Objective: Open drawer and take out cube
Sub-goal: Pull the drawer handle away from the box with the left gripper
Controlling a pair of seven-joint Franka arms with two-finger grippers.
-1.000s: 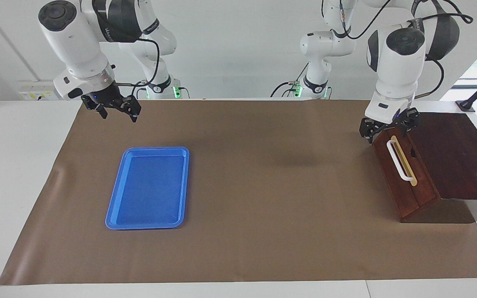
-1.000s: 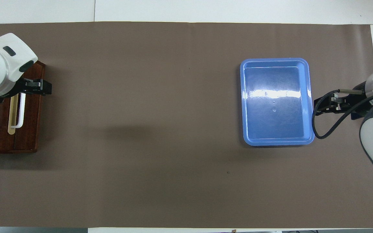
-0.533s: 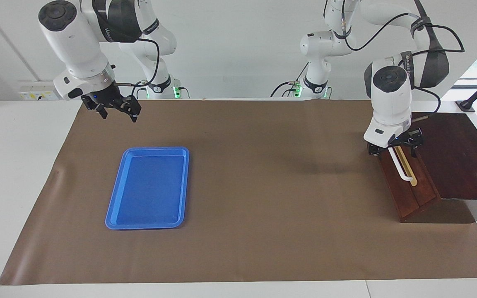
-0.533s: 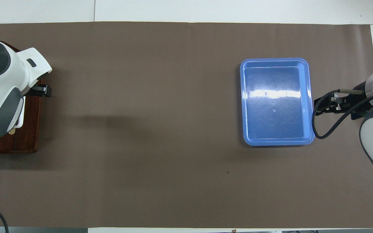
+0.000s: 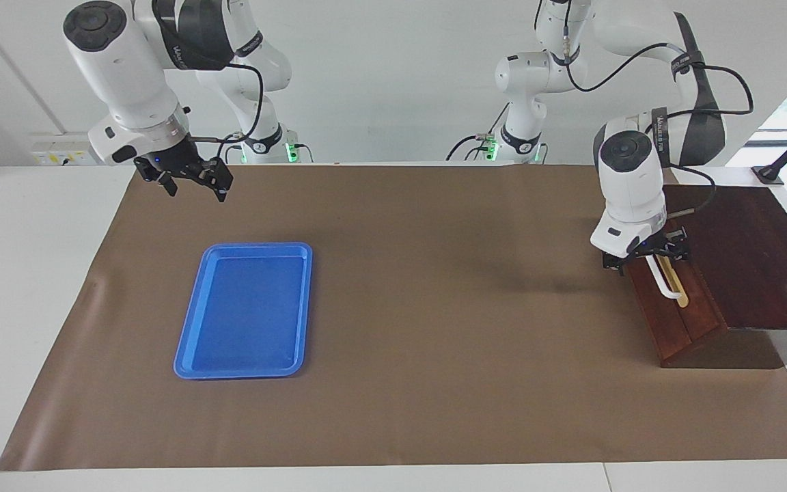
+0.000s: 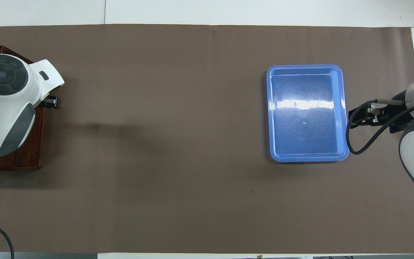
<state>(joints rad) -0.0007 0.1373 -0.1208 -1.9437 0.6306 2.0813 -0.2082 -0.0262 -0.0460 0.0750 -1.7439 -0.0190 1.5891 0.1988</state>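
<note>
Dark wooden drawer (image 5: pixel 670 311), shut, at the left arm's end of the table; the cube is unseen, presumably inside. Left gripper (image 5: pixel 646 260), fingers spread, straddles the white handle (image 5: pixel 663 280) for pulling. Right gripper (image 5: pixel 192 181), wide, waits over the mat's edge.

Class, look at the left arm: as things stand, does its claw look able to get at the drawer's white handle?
Probably yes. The left claw is open and already right at the white handle on the front of the closed drawer. Nothing stands between them; whether it touches yet is unclear.
</note>
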